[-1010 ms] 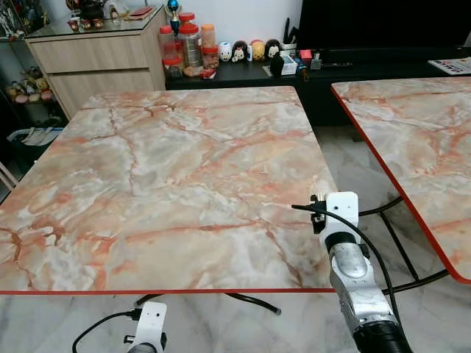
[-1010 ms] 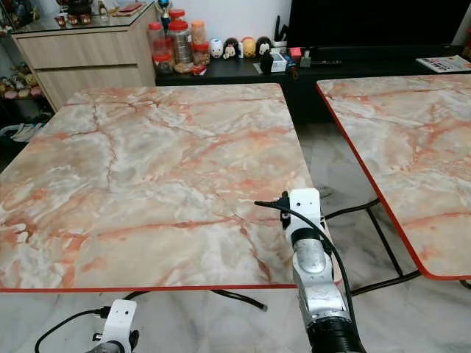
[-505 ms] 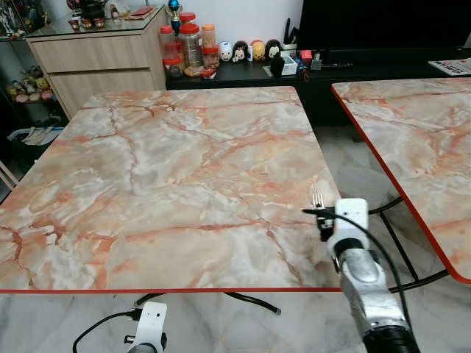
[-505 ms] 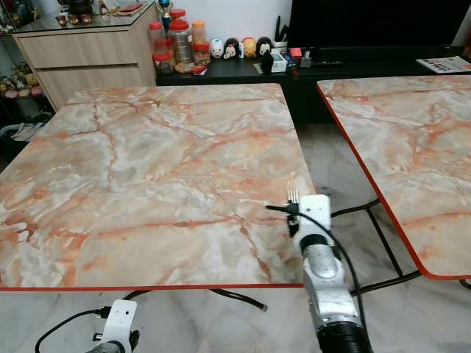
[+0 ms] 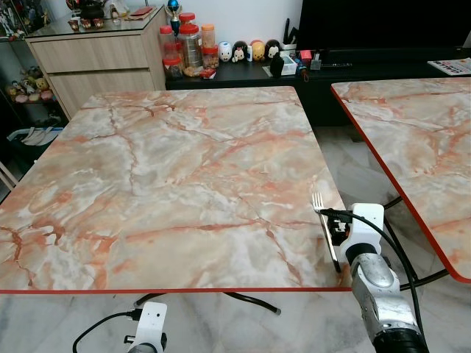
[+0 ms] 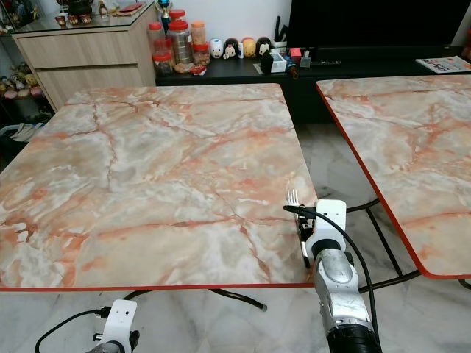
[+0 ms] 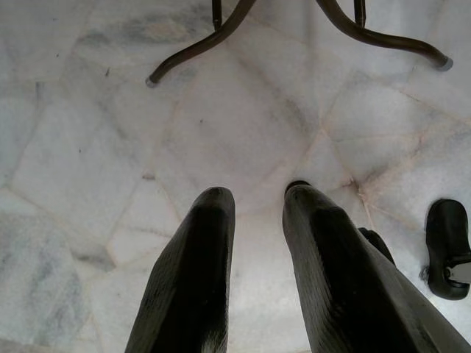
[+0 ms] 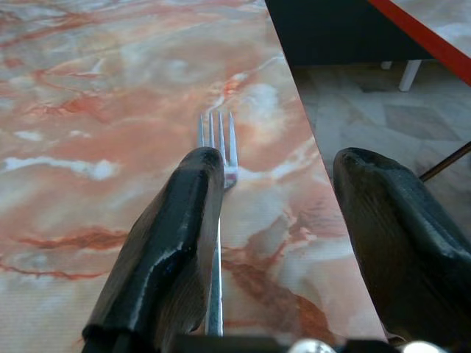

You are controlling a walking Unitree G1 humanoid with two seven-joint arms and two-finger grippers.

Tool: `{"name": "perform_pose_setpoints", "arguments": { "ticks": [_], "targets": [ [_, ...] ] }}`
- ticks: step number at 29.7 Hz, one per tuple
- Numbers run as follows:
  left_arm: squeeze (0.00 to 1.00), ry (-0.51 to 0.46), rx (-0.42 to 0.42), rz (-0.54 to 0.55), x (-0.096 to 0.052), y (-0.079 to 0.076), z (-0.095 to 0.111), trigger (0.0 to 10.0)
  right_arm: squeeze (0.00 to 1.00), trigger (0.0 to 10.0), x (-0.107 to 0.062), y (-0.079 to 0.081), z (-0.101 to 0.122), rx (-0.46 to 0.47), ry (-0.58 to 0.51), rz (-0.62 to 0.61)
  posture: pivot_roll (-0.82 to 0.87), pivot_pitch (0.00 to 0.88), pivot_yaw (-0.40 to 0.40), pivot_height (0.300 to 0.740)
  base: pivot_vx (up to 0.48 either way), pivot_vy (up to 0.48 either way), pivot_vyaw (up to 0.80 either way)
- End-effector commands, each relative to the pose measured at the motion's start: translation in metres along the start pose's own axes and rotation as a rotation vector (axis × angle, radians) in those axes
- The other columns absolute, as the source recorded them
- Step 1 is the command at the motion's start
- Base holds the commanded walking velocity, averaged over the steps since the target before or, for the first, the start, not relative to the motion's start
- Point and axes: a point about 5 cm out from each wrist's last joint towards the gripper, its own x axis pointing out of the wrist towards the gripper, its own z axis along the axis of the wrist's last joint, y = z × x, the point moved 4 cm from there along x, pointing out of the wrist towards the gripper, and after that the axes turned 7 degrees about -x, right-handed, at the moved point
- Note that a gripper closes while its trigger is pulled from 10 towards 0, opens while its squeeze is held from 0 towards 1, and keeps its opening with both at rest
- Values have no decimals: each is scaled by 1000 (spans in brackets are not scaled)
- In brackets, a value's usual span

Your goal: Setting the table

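Item: fork (image 5: 324,229), lying flat on the marble table (image 5: 176,184) along its right edge, near the front right corner, prongs pointing toward the far edge. Right gripper (image 8: 280,243): fingers spread wide, holding nothing, fork beside its left finger (image 8: 165,250). Handling note: draw straight back and lift clear without brushing the handle, as the fork sits close to the edge. Left gripper (image 7: 254,243): slightly parted, empty, hanging over the floor (image 7: 88,147).

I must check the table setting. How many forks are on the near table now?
1. The fork lies flat on the near table, close to its right edge, prongs pointing away from the robot. The right gripper is open just above it.
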Motion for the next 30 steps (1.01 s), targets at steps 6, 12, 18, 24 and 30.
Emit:
{"name": "perform_pose_setpoints", "arguments": {
  "ticks": [6, 12, 18, 24, 30],
  "targets": [
    [0, 5, -1, 4, 0, 2, 0, 10000, 0, 10000, 1, 12, -6, 29, 8, 49, -69, 0, 43, 740, 0, 0, 0],
    [0, 6, -2, 6, 0, 3, 0, 10000, 0, 10000, 1, 13, -6, 34, 1, 52, -70, 0, 43, 740, 0, 0, 0],
    [0, 7, -3, 2, 0, 2, -1, 10000, 0, 10000, 5, 11, -3, 14, -4, 41, -68, 0, 40, 740, 0, 0, 0],
    [0, 8, -3, 0, 0, 1, -1, 10000, 0, 10000, 13, 9, 6, 9, -17, 29, -66, 0, 38, 740, 0, 0, 0],
    [0, 6, -3, 0, 0, 1, 0, 10000, 0, 10000, 22, 13, 20, -2, -39, 39, -65, 0, 36, 740, 0, 0, 0]
  ]
}}
